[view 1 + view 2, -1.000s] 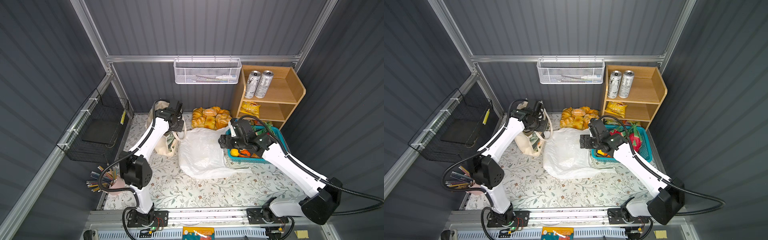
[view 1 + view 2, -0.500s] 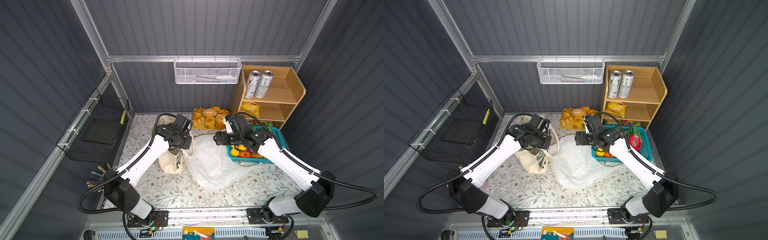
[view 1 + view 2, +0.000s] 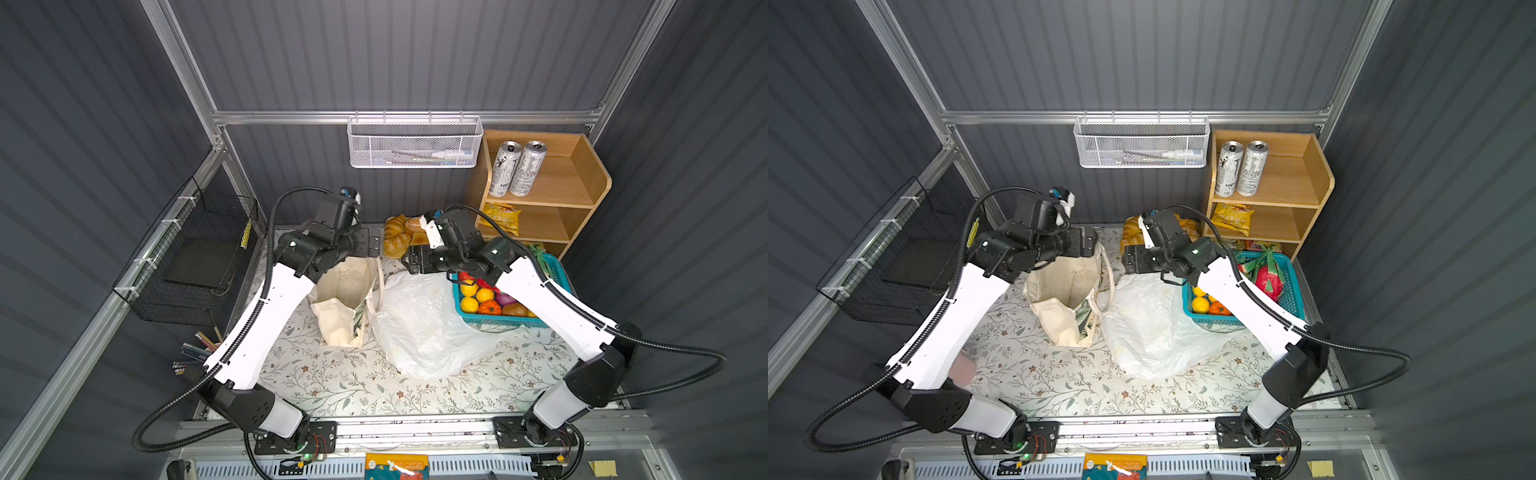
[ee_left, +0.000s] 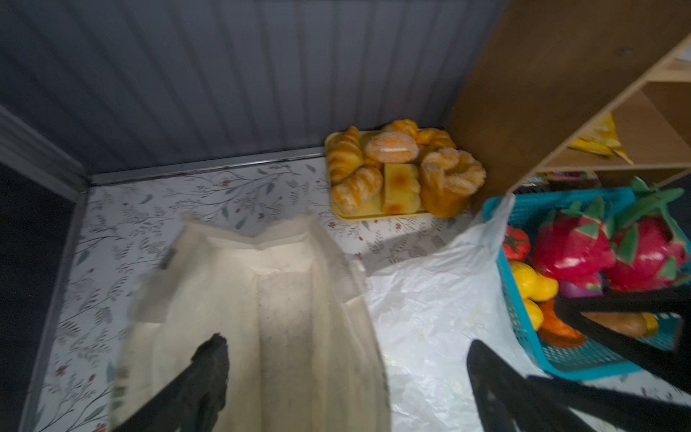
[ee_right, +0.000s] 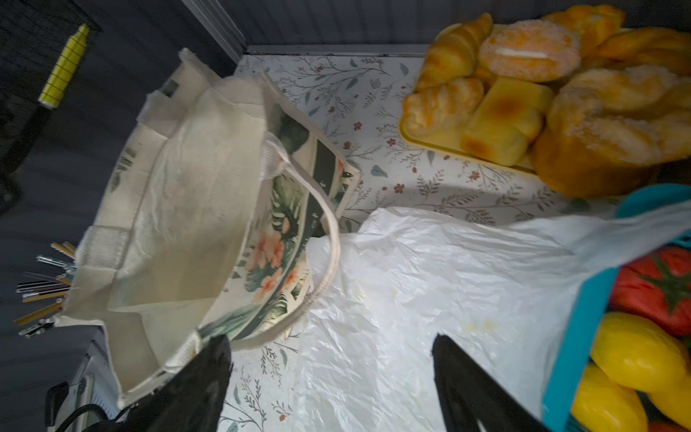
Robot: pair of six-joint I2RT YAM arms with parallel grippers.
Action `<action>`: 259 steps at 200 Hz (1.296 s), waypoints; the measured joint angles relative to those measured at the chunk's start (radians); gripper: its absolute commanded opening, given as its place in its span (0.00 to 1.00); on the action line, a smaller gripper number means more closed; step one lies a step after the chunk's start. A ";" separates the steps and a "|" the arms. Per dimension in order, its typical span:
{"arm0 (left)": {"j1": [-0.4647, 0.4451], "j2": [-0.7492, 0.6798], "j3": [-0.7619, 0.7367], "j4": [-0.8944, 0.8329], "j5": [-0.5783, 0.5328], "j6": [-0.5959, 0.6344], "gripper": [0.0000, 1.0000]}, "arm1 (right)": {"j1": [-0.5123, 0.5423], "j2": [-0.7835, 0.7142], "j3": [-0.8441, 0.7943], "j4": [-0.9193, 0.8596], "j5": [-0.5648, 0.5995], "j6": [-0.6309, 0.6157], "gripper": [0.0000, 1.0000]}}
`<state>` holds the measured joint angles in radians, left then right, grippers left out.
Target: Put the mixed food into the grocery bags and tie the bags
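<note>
The cream canvas tote (image 3: 345, 299) (image 5: 179, 209) stands open-mouthed on the floral mat, its inside showing nothing. My left gripper (image 3: 371, 245) (image 4: 346, 344) hangs open just above the tote's far rim, holding nothing. The white plastic bag (image 3: 419, 328) (image 4: 430, 310) lies crumpled to the tote's right. Over its far edge my right gripper (image 3: 415, 262) (image 5: 331, 340) is open and holds nothing. Two drink cans (image 3: 513, 168) stand on the top shelf, and the yellow snack packet (image 3: 1231, 216) lies on the shelf below them. Two dragon fruits (image 3: 1268, 280) (image 4: 572, 247) lie in the basket.
A turquoise basket (image 3: 498, 321) of fruit sits right of the plastic bag, under my right arm. A yellow tray of bread rolls (image 3: 399, 239) lies against the back wall. The wooden shelf (image 3: 582, 174), white wire basket (image 3: 415, 141), black wire basket (image 3: 195, 266) and pencils (image 3: 195, 353) line the edges.
My left gripper has gone from shut to open, letting go of the tote, which moved with it from the back-left corner toward the middle. My right gripper drew back off the plastic bag.
</note>
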<state>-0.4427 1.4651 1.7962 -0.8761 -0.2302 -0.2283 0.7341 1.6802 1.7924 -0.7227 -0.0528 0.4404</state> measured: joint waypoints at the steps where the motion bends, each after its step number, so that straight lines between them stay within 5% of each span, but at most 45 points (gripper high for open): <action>1: 0.005 -0.002 -0.002 0.001 -0.002 0.000 1.00 | 0.002 0.004 0.005 -0.002 0.000 0.000 0.87; 32: 0.193 -0.046 -0.126 -0.001 -0.051 0.019 1.00 | 0.072 0.181 0.238 -0.053 0.003 -0.016 0.90; 96: 0.296 -0.051 -0.336 0.013 0.025 0.031 0.95 | 0.105 0.417 0.422 -0.150 0.011 -0.021 0.81; 127: 0.307 -0.047 -0.383 0.063 0.098 0.039 0.58 | 0.103 0.432 0.397 -0.166 0.026 -0.025 0.53; 155: 0.316 -0.047 -0.446 0.083 0.142 0.039 0.01 | 0.093 0.370 0.267 -0.129 0.027 -0.026 0.22; 173: 0.328 -0.048 -0.456 0.088 0.153 0.044 0.00 | 0.077 0.310 0.164 -0.092 0.022 -0.023 0.00; 217: 0.350 -0.063 -0.470 0.100 0.176 0.043 0.00 | 0.023 0.172 -0.039 0.002 0.008 0.004 0.00; 259: 0.352 -0.065 -0.470 0.107 0.217 0.042 0.00 | 0.014 0.169 -0.024 0.019 -0.047 0.011 0.50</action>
<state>-0.0906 1.4002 1.3262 -0.7689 -0.0128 -0.1867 0.7486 1.8488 1.7679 -0.7033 -0.0998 0.4511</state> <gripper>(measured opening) 0.055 0.418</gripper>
